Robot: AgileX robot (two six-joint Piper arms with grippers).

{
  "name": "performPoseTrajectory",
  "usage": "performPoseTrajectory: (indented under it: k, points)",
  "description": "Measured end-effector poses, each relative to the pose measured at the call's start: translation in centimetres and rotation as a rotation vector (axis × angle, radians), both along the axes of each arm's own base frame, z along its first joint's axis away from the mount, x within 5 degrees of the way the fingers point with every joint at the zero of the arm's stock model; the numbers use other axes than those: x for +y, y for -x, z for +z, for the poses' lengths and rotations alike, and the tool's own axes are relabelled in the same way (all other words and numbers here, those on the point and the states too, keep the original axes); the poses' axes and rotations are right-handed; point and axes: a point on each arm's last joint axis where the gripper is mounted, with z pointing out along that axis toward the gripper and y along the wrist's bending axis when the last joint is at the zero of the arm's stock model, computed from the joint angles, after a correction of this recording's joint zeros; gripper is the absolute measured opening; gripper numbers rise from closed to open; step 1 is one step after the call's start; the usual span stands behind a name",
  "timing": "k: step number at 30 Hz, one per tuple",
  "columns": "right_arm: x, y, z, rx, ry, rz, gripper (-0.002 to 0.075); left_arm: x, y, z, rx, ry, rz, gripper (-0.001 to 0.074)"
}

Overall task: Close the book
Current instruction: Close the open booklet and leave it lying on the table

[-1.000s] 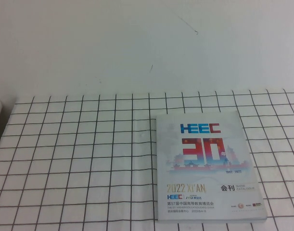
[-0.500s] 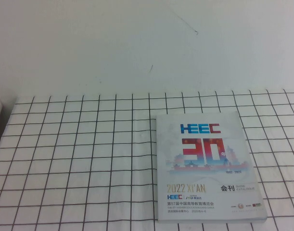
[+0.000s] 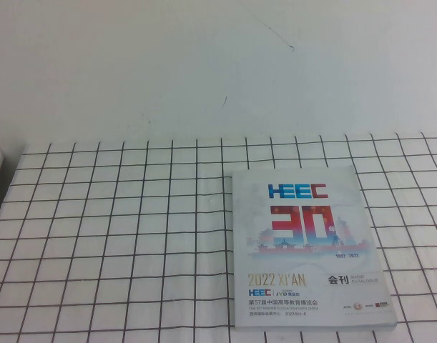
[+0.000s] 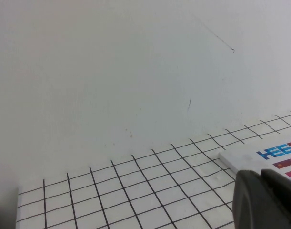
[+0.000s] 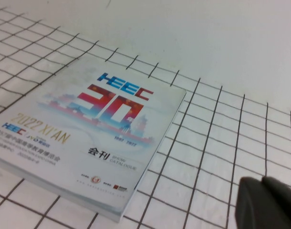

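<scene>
With the book (image 3: 307,246) already shut on the surface (image 3: 118,236), the left gripper (image 4: 266,200) off its left edge or the right gripper (image 5: 269,202) off its right, whose grip cannot be told, could only knock it askew.

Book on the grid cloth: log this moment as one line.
book: closed, cover up, flat on grid cloth | left gripper: raised, near book's edge | right gripper: raised, beside book

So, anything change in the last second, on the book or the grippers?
Nothing visibly changed. The book lies closed, cover up, in the same spot on the grid cloth, with nothing on it. Neither arm shows in the high view. The left gripper and right gripper show only as dark edges in their own wrist views.
</scene>
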Motion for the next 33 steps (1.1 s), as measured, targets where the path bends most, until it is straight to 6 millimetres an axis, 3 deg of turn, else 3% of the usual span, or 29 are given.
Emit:
performPoseTrajectory:
  k: [11,18,21,28,33]
  points:
    - [0.1,-0.1,-2.4,0.102,0.018,0.009,-0.0003,-0.1,0.0,-0.2,0.026,-0.007,-0.012,-0.0003]
    - [0.1,-0.1,-2.4,0.104,0.019,0.01,-0.0003,-0.1,0.0,-0.7,0.034,-0.021,-0.009,-0.0003]
    - [0.1,-0.1,-2.4,0.104,0.019,0.01,-0.0003,0.1,-0.4,-2.2,0.038,-0.071,0.028,-0.0003]
    - [0.1,-0.1,-2.4,0.105,0.019,0.01,-0.0003,0.7,-1.4,-8.4,0.222,-0.189,0.095,-0.0003]
    - [0.1,-0.1,-2.5,0.108,0.018,0.01,-0.0003,0.8,-1.4,-8.6,0.272,-0.071,0.129,-0.0003]
